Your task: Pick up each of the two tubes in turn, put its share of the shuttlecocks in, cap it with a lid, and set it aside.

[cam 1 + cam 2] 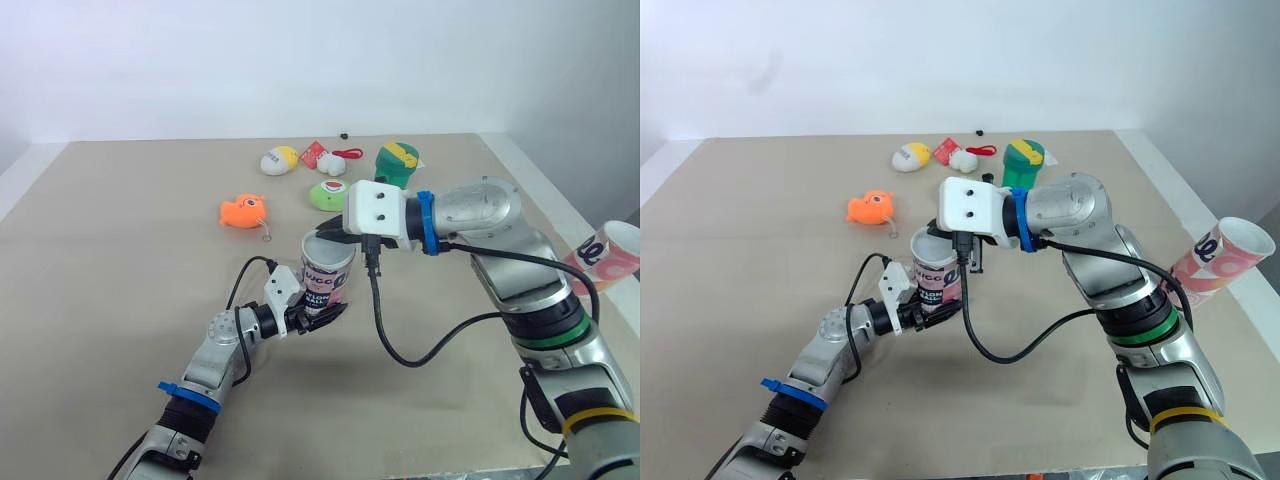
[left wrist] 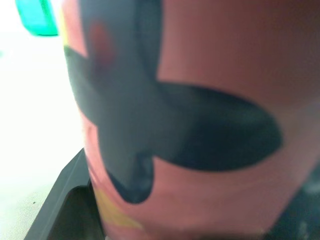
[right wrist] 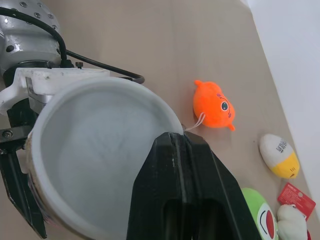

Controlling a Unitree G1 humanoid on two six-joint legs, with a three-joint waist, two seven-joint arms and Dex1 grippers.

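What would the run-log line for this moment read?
left gripper: shut on tube, held upright | right gripper: shut, at tube rim | tube inside: hidden under lid | lid: on

bright even light casts faint soft shadows on the table [image 1: 100,300]

**What the held tube hides, and what stays unclear**

The tube [image 1: 328,268] has its foot covered by the left gripper [image 1: 318,318] that clasps it. In the left wrist view its print is a blur of pink and dark shapes. The right gripper [image 3: 176,140], jaws pressed together, masks part of the tube's rim, and the inside is hidden under a pale lid. Right of the tube, the second tube [image 1: 1225,258] has its lower end behind the right arm. Beyond the tube, a dark speck [image 1: 343,133] at the far edge of the desk [image 1: 120,250] is too small to tell.
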